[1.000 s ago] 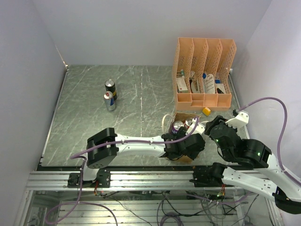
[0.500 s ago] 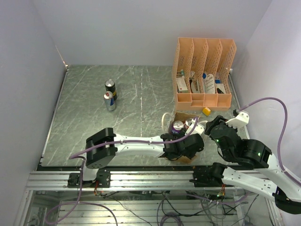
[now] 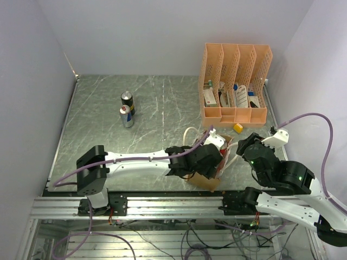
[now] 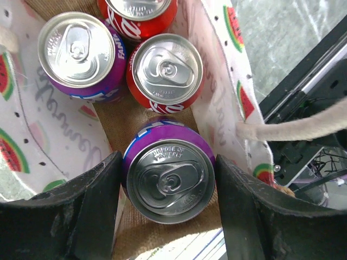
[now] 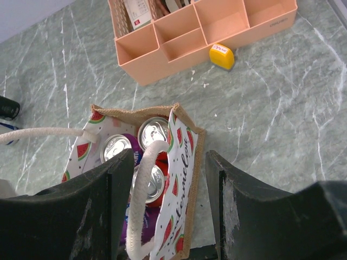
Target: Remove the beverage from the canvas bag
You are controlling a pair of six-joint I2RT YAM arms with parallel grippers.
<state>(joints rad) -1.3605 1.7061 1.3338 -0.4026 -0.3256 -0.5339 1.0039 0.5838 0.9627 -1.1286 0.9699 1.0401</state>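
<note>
The canvas bag [image 3: 209, 181], tan with a watermelon-print lining, sits tilted near the table's front edge. In the left wrist view its lining [image 4: 222, 81] surrounds several upright cans: a purple Fanta [image 4: 81, 54], two red Coca-Colas [image 4: 167, 70] and a purple can [image 4: 169, 179]. My left gripper [image 4: 165, 165] is inside the bag, its fingers pressed on both sides of that purple can; in the top view [image 3: 198, 162] it covers the bag's opening. My right gripper [image 5: 169, 162] is open above the bag's right wall [image 5: 181, 179] and a white rope handle [image 5: 142, 200].
A peach perforated file organizer [image 3: 236, 81] stands at the back right with a small yellow object [image 3: 238, 128] in front of it. Two cans [image 3: 126, 108] stand on the table at the back left. The metal rail [image 3: 162, 206] runs just in front of the bag's near side.
My left arm has swung to the left and its gripper moved left in the bag. The bag has been tilted. The right arm has barely moved.
</note>
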